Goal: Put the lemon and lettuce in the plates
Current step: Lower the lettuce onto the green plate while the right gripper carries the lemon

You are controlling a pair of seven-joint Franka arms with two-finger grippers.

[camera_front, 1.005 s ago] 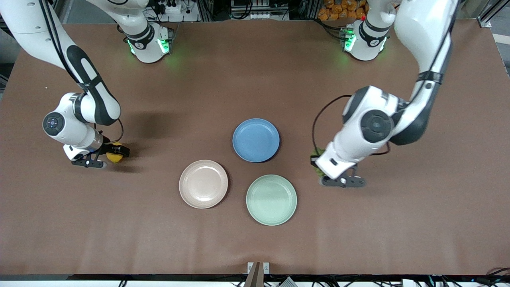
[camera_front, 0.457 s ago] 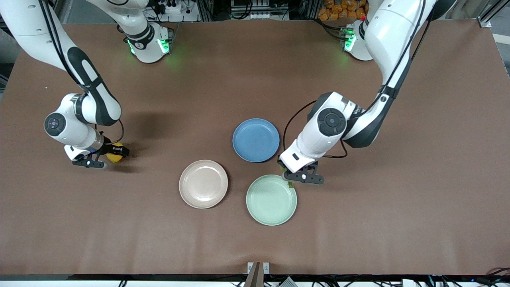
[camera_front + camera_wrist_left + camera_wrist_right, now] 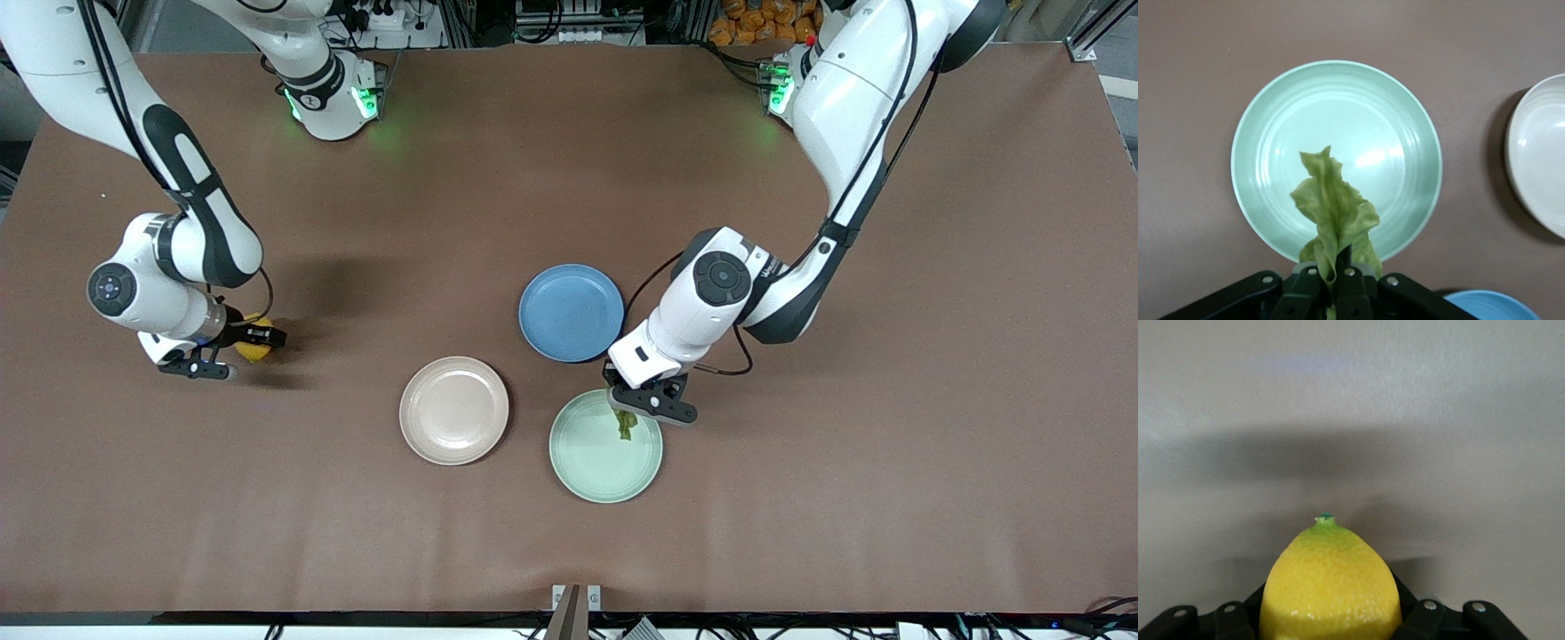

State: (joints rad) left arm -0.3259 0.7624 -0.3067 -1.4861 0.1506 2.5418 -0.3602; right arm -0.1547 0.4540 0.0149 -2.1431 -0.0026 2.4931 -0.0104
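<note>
Over mint plate [image 3: 594, 462] rim, left end effector [image 3: 633, 402] clamped on lettuce [image 3: 623, 422].

We see brown bench [image 3: 889, 498] carrying three plates clustered mid-bench, close but apart: blue plate [image 3: 571, 312] farthest from front camera, pink-beige plate [image 3: 453, 410] toward right arm's end, mint green plate [image 3: 596, 458] nearest camera. Both arm bases stand along bench's top edge.
</note>
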